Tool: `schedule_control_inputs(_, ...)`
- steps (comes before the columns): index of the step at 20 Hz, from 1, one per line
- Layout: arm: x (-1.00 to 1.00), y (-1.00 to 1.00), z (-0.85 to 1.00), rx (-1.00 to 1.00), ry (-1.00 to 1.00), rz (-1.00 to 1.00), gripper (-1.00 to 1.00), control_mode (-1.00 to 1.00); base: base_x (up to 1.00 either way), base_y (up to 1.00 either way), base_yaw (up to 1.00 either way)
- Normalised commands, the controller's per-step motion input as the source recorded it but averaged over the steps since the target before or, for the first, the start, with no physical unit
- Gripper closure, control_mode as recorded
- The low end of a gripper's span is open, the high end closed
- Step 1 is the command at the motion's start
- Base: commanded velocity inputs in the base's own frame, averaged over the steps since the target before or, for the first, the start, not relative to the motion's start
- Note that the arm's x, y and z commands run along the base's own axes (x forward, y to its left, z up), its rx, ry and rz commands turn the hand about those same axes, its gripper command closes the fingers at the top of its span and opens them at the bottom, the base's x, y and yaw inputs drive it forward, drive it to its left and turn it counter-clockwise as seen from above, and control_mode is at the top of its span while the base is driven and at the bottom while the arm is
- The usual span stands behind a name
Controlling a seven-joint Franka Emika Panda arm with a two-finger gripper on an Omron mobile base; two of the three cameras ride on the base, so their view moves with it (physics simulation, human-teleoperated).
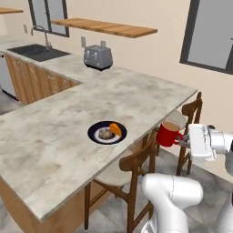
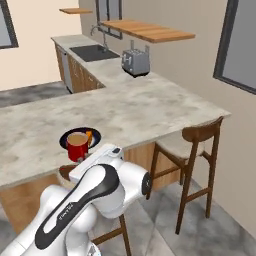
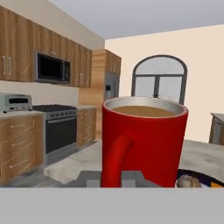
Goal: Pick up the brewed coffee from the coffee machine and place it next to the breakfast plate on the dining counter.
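gripper (image 1: 184, 140) at right of frame pinches the red mug (image 1: 168, 134) by its handle; coffee could slosh, or the mug clip the dining counter (image 1: 68, 136) edge.

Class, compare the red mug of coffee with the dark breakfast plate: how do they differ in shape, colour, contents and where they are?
The red mug is tall and cylindrical with a handle; the plate is flat and round. The mug is bright red, the plate dark blue-black. The mug holds brown coffee; the plate carries a brown bun and an orange wedge. The mug is held up off the counter's edge by the claw; the plate rests on the dining counter. Both are tableware.
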Motion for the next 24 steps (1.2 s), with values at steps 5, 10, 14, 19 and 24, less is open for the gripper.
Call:
schedule_control_inputs(5, 0.00, 0.00, 0.00, 0.00, 0.00, 0.00, 1.00, 1.00, 0.88, -0.44, 0.43)
schedule_control_inputs(10, 0.00, 0.00, 0.00, 0.00, 0.00, 0.00, 1.00, 1.00, 0.88, -0.39, 0.58)
schedule_control_inputs(14, 0.00, 0.00, 0.00, 0.00, 0.00, 0.00, 1.00, 1.00, 0.78, -0.44, 0.65)
schedule_control_inputs(19, 0.00, 0.00, 0.00, 0.00, 0.00, 0.00, 1.00, 1.00, 0.65, -0.50, 0.70)
schedule_control_inputs(24, 0.00, 0.00, 0.00, 0.00, 0.00, 0.00, 1.00, 1.00, 0.62, -0.53, 0.71)
